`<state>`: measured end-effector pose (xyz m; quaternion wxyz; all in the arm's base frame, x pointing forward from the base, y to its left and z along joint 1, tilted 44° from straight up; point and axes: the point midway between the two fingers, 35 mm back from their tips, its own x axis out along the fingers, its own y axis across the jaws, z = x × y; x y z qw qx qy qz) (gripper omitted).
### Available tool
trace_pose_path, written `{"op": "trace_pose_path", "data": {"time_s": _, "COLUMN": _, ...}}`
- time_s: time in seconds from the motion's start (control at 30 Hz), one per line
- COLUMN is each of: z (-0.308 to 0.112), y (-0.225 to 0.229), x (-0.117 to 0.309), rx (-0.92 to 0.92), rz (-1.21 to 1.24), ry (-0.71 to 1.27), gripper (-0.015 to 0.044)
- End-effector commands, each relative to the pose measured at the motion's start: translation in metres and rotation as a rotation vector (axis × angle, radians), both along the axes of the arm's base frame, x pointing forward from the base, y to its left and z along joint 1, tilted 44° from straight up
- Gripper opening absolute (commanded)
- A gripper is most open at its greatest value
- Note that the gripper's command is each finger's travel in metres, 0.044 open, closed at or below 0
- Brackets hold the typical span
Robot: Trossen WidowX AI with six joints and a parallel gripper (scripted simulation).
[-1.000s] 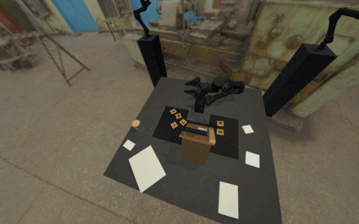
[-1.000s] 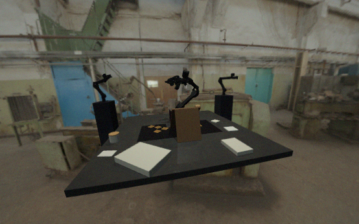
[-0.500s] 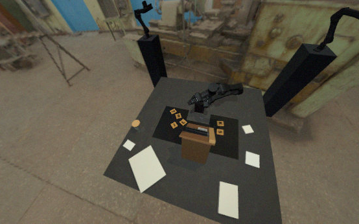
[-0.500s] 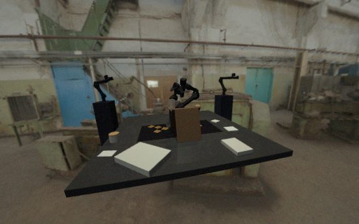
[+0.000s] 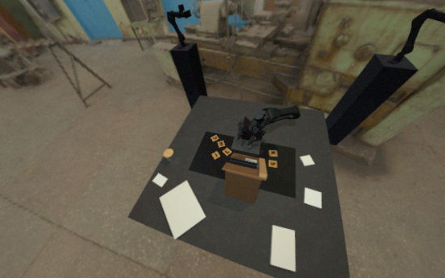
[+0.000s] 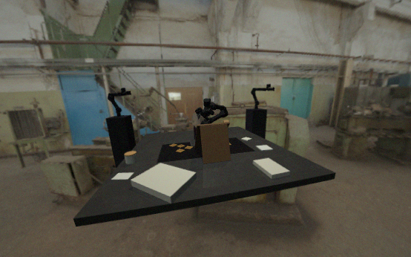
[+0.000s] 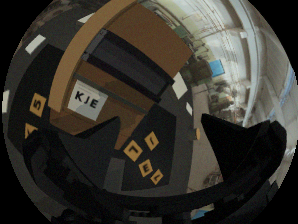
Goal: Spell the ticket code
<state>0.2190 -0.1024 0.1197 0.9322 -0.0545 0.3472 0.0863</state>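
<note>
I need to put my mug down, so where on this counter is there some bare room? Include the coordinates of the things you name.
Probably the dark counter between the large white slab (image 5: 182,210) (image 6: 164,180) and the white oblong block (image 5: 283,247) (image 6: 271,168). It's crowded on the black mat (image 5: 285,182) (image 6: 242,145), around the brown wooden board (image 5: 242,186) (image 6: 216,144).

You're working in dim, muted light, with a faint shadow beside the board (image 5: 242,186) (image 6: 215,143). Your wrist view bulges fisheye-style inside black corners; backgrounds look smeared.
</note>
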Motion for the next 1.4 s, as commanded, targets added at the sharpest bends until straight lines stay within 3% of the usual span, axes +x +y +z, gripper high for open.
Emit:
{"op": "trace_pose_path", "data": {"time_s": 0.0, "z": -0.013, "y": 0.073, "x": -0.02, "rx": 0.708, "rz": -0.16, "ry": -0.028, "gripper": 0.044}}
{"op": "trace_pose_path", "data": {"time_s": 0.07, "z": -0.014, "y": 0.08, "x": -0.022, "rx": 0.781, "rz": -0.172, "ry": -0.02, "gripper": 0.044}}
{"op": "trace_pose_path", "data": {"time_s": 0.8, "z": -0.013, "y": 0.079, "x": -0.022, "rx": 0.772, "rz": -0.165, "ry": -0.022, "gripper": 0.044}}
{"op": "trace_pose_path", "data": {"time_s": 1.37, "z": 0.09, "y": 0.04, "x": 0.0, "rx": -0.216, "rz": 0.63, "ry": -0.306, "gripper": 0.044}}
